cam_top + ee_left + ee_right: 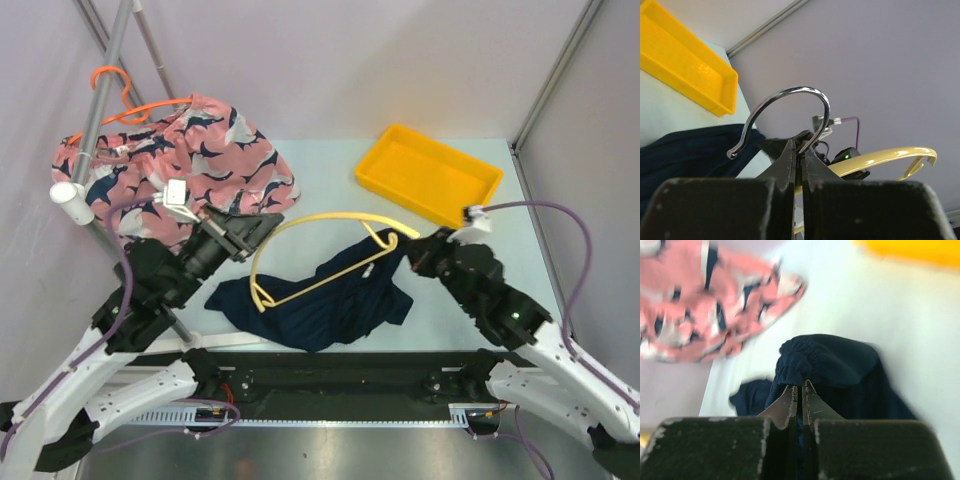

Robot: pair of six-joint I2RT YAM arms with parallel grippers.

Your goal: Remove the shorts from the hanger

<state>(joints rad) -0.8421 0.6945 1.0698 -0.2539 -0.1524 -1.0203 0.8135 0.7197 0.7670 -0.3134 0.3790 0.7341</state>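
The navy shorts lie crumpled on the table, beneath a yellow hanger. My left gripper is shut on the hanger's metal hook; in the left wrist view the jaws pinch the hook's stem, with the yellow arm behind. My right gripper is shut on the navy shorts' bunched waistband, the jaws closed on the fabric. The pink shark-print shorts hang on an orange hanger at the back left.
A yellow tray sits at the back right of the table. A slanted grey rack rod with a white end cap carries the orange hanger at the left. The enclosure walls close in behind and at both sides.
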